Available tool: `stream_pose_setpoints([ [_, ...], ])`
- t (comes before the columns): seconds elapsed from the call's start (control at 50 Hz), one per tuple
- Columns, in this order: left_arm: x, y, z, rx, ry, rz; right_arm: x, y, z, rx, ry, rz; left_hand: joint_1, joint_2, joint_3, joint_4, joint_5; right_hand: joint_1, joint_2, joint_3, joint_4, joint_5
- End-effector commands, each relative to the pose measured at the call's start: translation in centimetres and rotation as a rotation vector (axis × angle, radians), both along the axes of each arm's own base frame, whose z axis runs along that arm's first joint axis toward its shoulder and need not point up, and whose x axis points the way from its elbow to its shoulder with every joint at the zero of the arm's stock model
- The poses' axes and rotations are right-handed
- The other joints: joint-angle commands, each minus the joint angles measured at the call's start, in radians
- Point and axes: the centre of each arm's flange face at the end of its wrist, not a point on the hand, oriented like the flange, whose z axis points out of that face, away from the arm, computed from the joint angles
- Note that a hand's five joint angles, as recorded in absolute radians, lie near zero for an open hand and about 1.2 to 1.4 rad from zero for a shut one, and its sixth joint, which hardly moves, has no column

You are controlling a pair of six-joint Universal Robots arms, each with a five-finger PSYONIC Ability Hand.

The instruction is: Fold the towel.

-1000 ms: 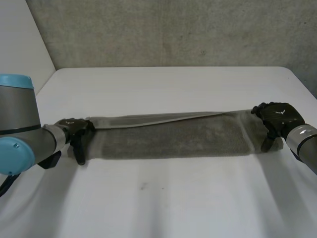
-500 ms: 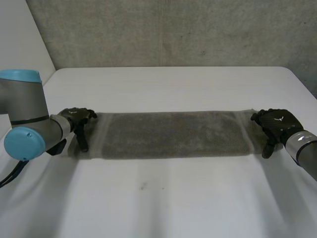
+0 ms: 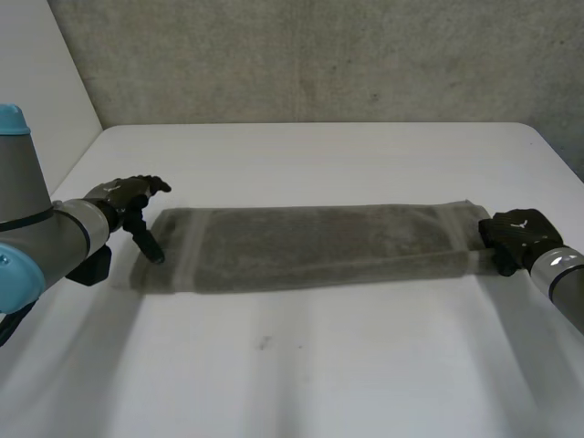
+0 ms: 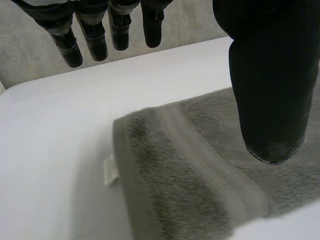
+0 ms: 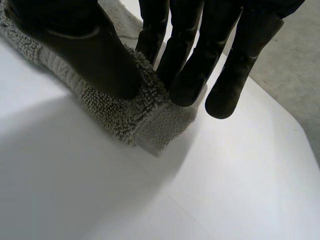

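A: So, where are they?
B: The right robot hand [image 3: 516, 233] pinches the right end of the long grey terry towel [image 3: 319, 246], thumb on top, fingers at its edge. The left robot hand [image 3: 123, 193] hovers over the left end, fingers straight, holding nothing.
A: And the towel?
B: It lies flat on the white bench [image 3: 319, 365], a strip between them. I'd judge the next fold is starting, and the left must grip first.

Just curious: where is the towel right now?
In the head view the towel lies flat across the white table's middle, its ends by the left hand and the right hand.
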Motion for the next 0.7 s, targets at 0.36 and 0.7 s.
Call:
stream_pose_setpoints([
  [0.36,0.0,0.2,0.6,-0.017,0.003,-0.002,-9.9,-5.0,3.0,-0.080,0.209,-0.189,0.002,0.008,0.010,0.008,-0.025,0.068,0.080,0.056,0.053,0.060],
  [0.7,-0.4,0.5,1.0,-0.029,0.007,-0.012,15.3,3.9,10.4,-0.316,-0.020,0.410,0.002,0.008,0.010,0.008,-0.025,0.068,0.080,0.056,0.053,0.060],
])
